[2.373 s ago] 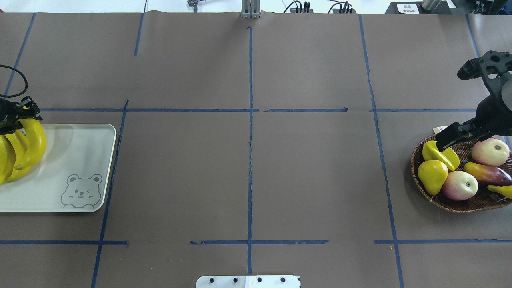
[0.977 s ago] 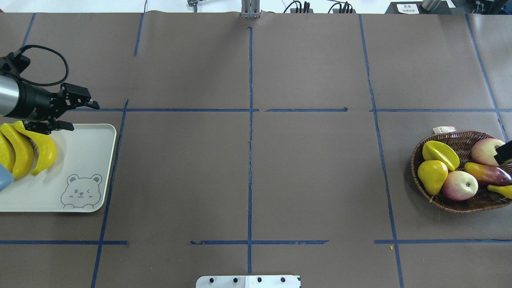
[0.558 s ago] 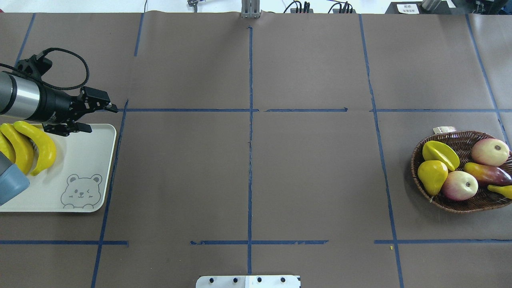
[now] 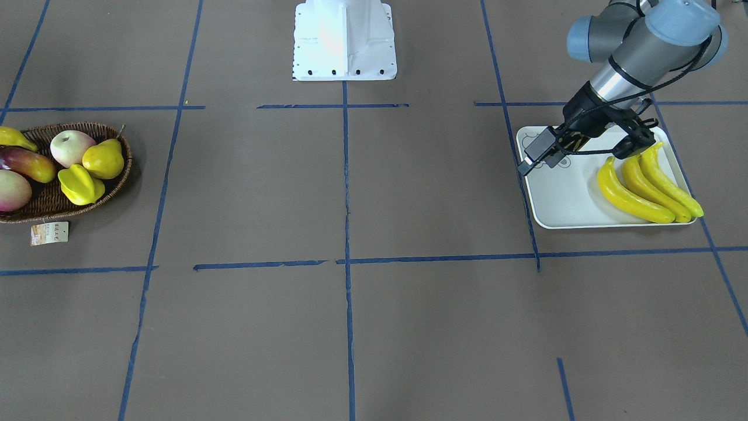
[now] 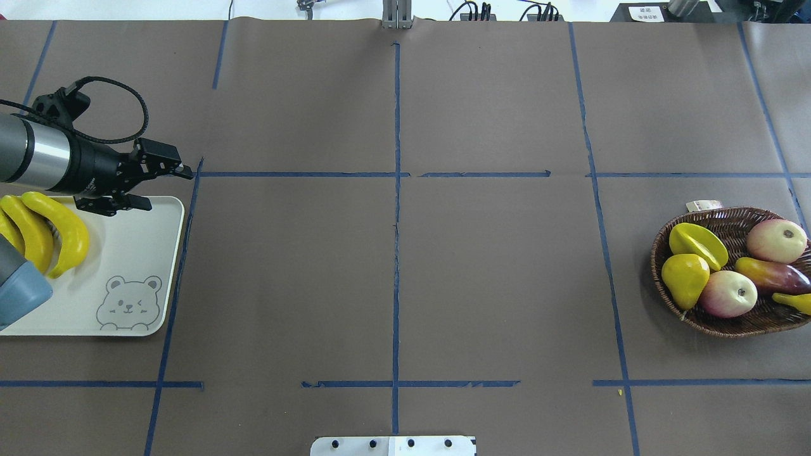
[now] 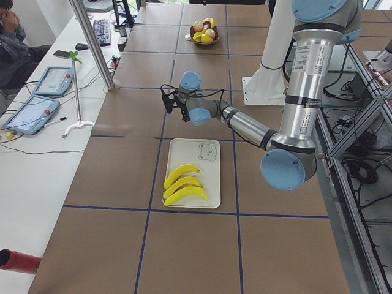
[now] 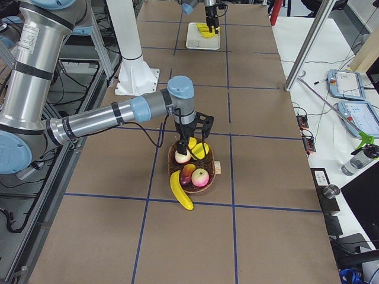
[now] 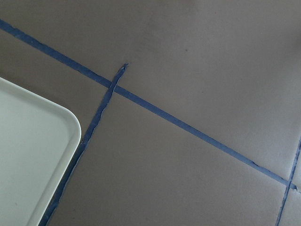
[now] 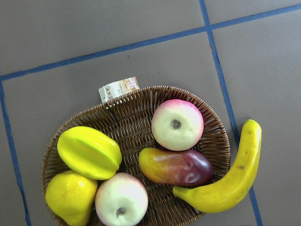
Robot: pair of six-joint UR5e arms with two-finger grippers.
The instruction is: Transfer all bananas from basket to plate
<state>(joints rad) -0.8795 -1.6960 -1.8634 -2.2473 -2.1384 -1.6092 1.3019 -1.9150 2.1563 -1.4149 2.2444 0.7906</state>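
**3 of 4 sitting where they belong**

Front cam: my L gripper (image 4: 542, 151) is hovering raised over the plate (image 4: 561, 199), at its short edge nearest mid-table, carrying nothing. Three bananas (image 4: 647, 190) are lying side by side on the plate, touching. Far across the table (image 4: 350, 327) the basket (image 4: 47, 204) is sitting w/ its paper tag (image 4: 49, 233) lying just outside the rim. The fourth banana (image 4: 9, 137) is peeking in at the frame edge.

Overhead: L jaws are standing apart, empty. My own arm is covering part of the bananas. The basket is holding a starfruit (image 5: 697, 246), pear (image 5: 684, 278), two apples (image 5: 728, 293) and a mango (image 5: 770, 275).

L-side cam: the bananas are resting on the plate half away from the bear drawing (image 6: 208, 150). The L gripper is hanging beyond the bear end, not touching the plate.

R-side cam: my R gripper (image 7: 192, 135) is hanging just above the basket, spread open. The fourth banana is lying across the rim, most of it outside.

L wrist cam: showing only the plate's rounded corner + blue tape lines (image 8: 188, 127).

R wrist cam: looking straight down. The fourth banana is resting w/ one end inside the basket by the mango, the rest reaching out over the rim.
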